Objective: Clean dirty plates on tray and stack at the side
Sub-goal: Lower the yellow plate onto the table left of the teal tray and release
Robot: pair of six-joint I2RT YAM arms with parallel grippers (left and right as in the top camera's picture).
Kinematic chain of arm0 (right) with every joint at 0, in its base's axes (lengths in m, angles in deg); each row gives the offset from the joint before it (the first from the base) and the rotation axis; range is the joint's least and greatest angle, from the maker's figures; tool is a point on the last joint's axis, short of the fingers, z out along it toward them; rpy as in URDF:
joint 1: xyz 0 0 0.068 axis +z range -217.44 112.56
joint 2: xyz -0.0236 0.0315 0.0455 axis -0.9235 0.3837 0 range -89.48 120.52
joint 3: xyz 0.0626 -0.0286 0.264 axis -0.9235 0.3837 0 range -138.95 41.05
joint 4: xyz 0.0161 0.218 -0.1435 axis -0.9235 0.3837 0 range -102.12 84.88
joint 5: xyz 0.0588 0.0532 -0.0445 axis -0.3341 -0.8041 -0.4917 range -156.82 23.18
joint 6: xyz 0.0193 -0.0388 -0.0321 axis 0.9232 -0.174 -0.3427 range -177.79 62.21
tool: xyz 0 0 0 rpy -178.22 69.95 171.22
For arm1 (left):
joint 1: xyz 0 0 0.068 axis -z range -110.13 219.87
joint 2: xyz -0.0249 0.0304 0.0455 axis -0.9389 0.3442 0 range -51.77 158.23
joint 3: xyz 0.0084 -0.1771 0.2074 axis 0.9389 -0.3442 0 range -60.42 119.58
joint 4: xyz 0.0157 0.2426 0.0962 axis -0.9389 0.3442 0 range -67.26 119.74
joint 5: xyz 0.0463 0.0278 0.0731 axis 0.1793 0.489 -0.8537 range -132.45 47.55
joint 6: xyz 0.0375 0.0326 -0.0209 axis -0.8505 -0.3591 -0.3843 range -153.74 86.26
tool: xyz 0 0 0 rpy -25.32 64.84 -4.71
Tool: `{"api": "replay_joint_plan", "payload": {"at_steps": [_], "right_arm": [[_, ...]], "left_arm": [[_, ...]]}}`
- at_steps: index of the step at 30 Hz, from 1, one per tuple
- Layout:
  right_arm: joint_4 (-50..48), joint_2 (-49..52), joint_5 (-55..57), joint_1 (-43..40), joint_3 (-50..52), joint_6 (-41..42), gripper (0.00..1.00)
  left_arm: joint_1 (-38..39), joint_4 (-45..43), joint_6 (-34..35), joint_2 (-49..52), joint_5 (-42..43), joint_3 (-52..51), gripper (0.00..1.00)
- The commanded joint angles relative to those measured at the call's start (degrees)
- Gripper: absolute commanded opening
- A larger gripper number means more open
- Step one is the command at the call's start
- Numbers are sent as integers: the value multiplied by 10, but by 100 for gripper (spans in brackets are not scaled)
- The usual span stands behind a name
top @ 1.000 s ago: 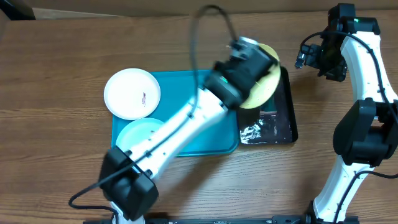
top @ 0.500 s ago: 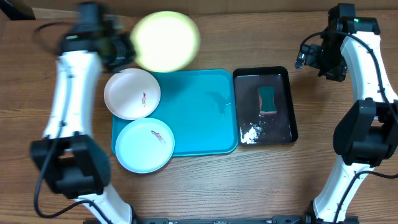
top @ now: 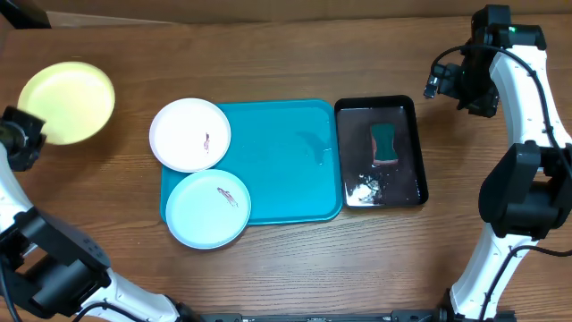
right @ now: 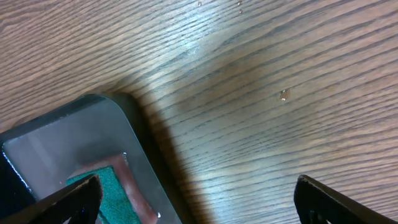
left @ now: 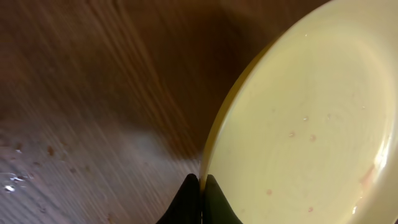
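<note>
The left gripper [left: 200,184] is pinched closed on the rim of the yellow-green plate [top: 67,101], a smooth, glossy round dish at the far left of the wood-grain table [top: 286,54], well apart from the turquoise tray [top: 286,161]. The white plate [top: 189,134] and pale blue plate [top: 208,207], both smeared brown-red, overhang the tray's left corners. The right gripper [right: 198,186] is spread wide and empty, near the rounded corner of the glossy black tray [right: 134,134]. The left wrist view is blurred and crops the held plate; whether it touches the table cannot be told.
</note>
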Motion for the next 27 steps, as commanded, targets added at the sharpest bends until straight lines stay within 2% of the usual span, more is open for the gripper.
{"api": "replay_joint_plan", "payload": {"at_steps": [1,4,12,18,20,23,24,27], "right_arm": [[-2,-15,-1,0,-10,0,100],[-2,-15,-1,0,-10,0,100],[-2,-15,-1,0,-10,0,100],[-2,-15,-1,0,-10,0,100],[-2,-15,-1,0,-10,0,100],[-2,-15,-1,0,-10,0,100],[-2,-15,-1,0,-10,0,100],[-2,-15,-1,0,-10,0,100]], "left_arm": [[3,-35,3,-2,-52,-56,4],[8,-100,3,-2,-91,-121,4],[25,-235,3,-2,-81,-240,4],[45,-269,-18,-2,-57,-256,4],[50,-273,-34,-2,-47,-256,8],[59,-273,-50,-2,-43,-255,17],[62,-273,-61,-2,-37,-253,23],[68,-250,-86,-2,-11,-231,62]]}}
